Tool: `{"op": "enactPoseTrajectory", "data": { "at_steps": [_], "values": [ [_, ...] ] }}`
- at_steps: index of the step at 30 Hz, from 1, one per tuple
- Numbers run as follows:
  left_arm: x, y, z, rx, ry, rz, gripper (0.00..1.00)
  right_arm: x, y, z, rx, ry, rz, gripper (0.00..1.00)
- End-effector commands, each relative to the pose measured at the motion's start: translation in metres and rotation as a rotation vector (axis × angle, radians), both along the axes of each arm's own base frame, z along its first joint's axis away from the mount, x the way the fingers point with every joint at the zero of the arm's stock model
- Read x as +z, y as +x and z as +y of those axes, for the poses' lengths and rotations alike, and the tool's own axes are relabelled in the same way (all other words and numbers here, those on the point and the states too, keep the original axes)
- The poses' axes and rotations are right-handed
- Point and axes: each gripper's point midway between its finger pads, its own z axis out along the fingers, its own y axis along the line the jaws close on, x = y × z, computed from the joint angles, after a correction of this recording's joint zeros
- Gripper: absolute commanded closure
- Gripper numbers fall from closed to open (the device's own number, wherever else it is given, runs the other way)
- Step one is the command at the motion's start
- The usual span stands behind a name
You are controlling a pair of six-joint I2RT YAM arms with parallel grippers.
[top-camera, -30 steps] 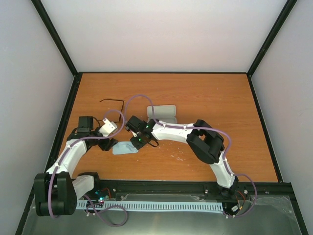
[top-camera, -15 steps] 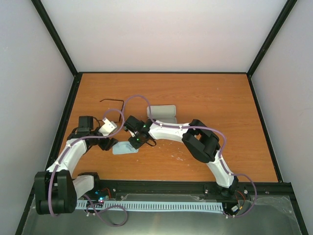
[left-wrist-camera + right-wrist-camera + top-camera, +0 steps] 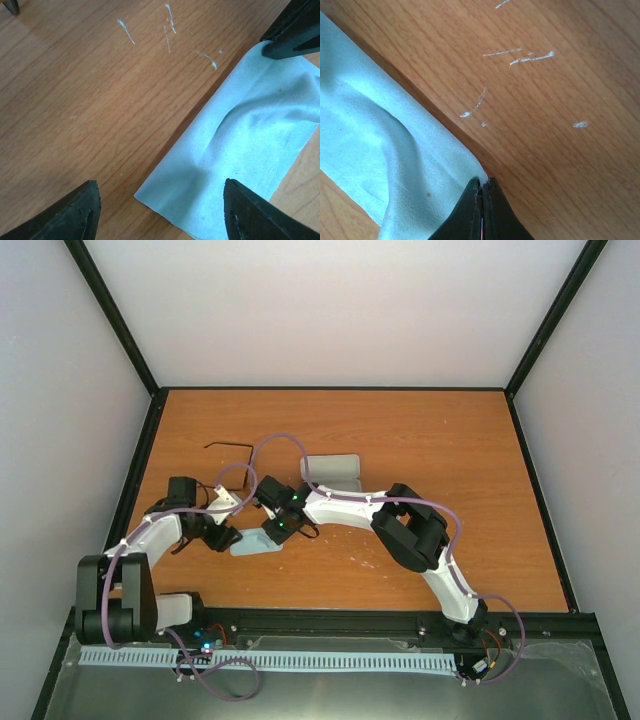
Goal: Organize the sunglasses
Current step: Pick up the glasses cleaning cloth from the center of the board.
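Right claw (image 3: 481, 186) now pinched shut on cloth (image 3: 375, 145) corner; left claw (image 3: 160, 200) unchanged, wide above cloth.

Right end effector (image 3: 481, 181) tight (left (image 3: 160, 186) wide)

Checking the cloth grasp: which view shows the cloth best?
Left wrist: most of the cloth shows, wrinkles and near corner included. Right wrist shows one edge, its corner pinched in the shut right tool. Top external: only a small patch.
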Motion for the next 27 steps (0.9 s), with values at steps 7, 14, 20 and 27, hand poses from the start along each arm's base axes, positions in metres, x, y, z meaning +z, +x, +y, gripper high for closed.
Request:
{"op": "enactPoseTrajectory", "data": {
  "at_steps": [7, 14, 20, 27],
  "values": [
    [-0.002, 0.025, 0.01, 0.013, 0.046, -0.051, 0.35, -0.014, -0.005, -0.006, 0.002, -0.038, 0.034, 0.97],
    [-0.013, 0.015, 0.008, -0.002, 0.044, 0.003, 0.55, -0.013, -0.005, -0.007, 0.0, -0.035, 0.032, 0.97],
    [-0.016, 0.003, 0.005, -0.019, 0.031, 0.029, 0.66, -0.014, -0.006, -0.007, -0.002, -0.032, 0.036, 0.97],
    [-0.02, -0.012, -0.002, -0.036, -0.008, 0.084, 0.88, -0.012, -0.006, -0.006, -0.006, -0.023, 0.036, 0.97]
  ]
}}
